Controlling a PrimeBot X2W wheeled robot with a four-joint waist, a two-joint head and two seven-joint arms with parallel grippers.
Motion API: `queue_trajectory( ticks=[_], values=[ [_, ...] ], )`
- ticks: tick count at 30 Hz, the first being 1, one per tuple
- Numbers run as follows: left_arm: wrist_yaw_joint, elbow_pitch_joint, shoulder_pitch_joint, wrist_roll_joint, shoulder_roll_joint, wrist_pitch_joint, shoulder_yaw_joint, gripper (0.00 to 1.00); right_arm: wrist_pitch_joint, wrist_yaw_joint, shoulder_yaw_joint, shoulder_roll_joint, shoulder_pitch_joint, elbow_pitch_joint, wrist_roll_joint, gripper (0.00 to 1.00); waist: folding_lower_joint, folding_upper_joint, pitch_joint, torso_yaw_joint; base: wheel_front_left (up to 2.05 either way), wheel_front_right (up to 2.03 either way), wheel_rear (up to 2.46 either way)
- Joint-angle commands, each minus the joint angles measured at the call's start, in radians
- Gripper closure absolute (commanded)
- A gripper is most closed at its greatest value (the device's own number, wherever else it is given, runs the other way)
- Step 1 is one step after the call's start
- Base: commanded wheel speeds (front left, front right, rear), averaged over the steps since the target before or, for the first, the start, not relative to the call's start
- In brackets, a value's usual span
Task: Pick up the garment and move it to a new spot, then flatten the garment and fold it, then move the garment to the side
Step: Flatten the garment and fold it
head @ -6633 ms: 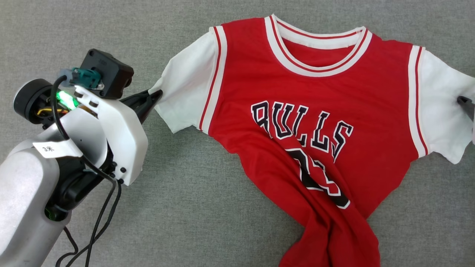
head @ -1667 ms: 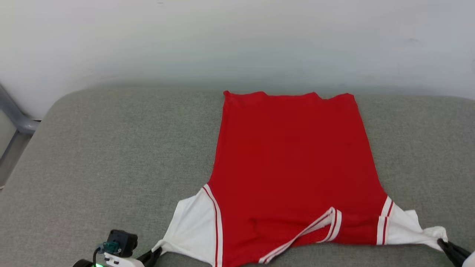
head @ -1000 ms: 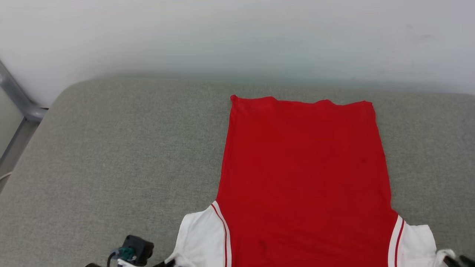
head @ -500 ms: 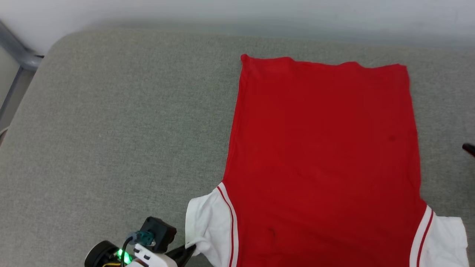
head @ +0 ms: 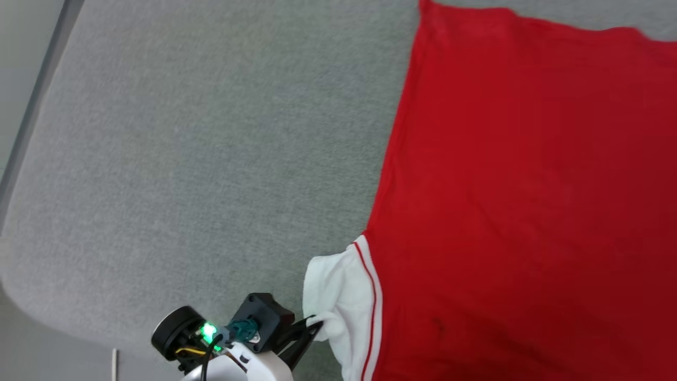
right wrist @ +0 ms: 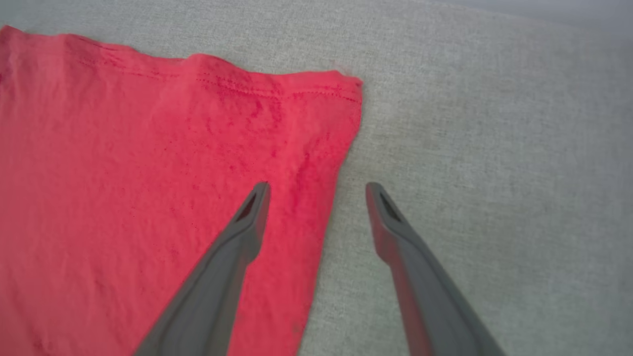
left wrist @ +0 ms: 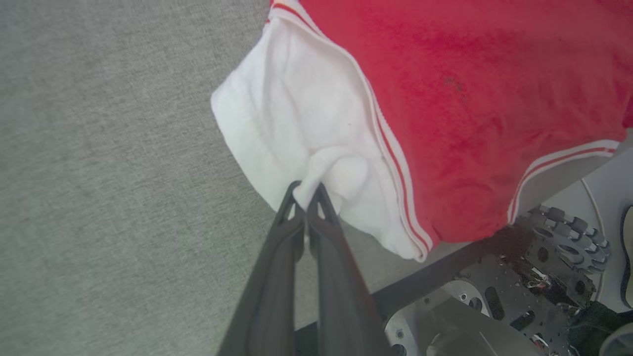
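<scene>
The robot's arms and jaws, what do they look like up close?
Each arm ends in jaws made of two long, slim, dark grey prongs with slotted tips. On the left wrist, the head view shows a white shell, a black box, a teal connector, a glowing green light and black cable.

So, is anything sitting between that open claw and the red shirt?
Nothing visible does: the right claw, jaws open, straddles the garment's side edge near the hem corner, grey cushion on the other side.
</scene>
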Motion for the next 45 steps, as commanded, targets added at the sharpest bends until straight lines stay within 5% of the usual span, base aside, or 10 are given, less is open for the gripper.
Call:
queue_trajectory(
  ticks=[1,9,17,18,19,20,32,45],
  values=[
    [-0.005,-0.005,-0.015,0.005,-0.009,-0.005,-0.001,1.00,0.010,-0.001,-0.018,0.009,-0.029,0.022,-0.022,0.00,-0.0003,0.0000,0.056,0.058,0.00,0.00,0.00],
    [-0.001,-0.005,-0.043,0.021,-0.030,-0.019,-0.011,1.00,0.053,-0.001,-0.094,0.041,-0.130,0.103,-0.153,0.00,-0.0003,0.0000,0.122,0.103,0.00,0.00,0.00],
    [-0.004,0.013,-0.059,0.027,-0.049,-0.030,-0.021,1.00,0.093,-0.001,-0.061,0.079,-0.117,0.104,-0.198,0.00,-0.0003,0.0000,0.156,0.109,0.00,0.00,0.00],
    [-0.006,0.017,-0.062,0.028,-0.050,-0.030,-0.022,1.00,0.101,-0.001,-0.055,0.083,-0.108,0.106,-0.200,0.20,-0.0003,0.0000,0.157,0.109,0.00,0.00,0.00],
    [-0.006,0.019,-0.066,0.028,-0.053,-0.030,-0.023,1.00,0.108,-0.001,-0.051,0.085,-0.101,0.108,-0.201,0.85,-0.0003,0.0000,0.158,0.108,0.00,0.00,0.00],
    [-0.007,0.022,-0.069,0.028,-0.055,-0.030,-0.024,1.00,0.112,-0.001,-0.049,0.085,-0.093,0.108,-0.203,1.00,-0.0003,0.0000,0.157,0.108,0.00,0.00,0.00],
    [0.004,0.035,-0.072,0.025,-0.049,-0.028,-0.017,1.00,0.080,-0.001,-0.052,0.058,-0.015,0.111,-0.205,1.00,-0.0003,0.0000,0.087,0.067,0.00,0.00,0.00],
    [0.028,0.061,-0.028,-0.008,-0.024,-0.016,0.000,1.00,0.007,-0.001,-0.078,0.112,0.247,0.088,-0.126,1.00,-0.0003,0.0000,-0.111,-0.051,0.00,0.00,0.00]
  ],
)
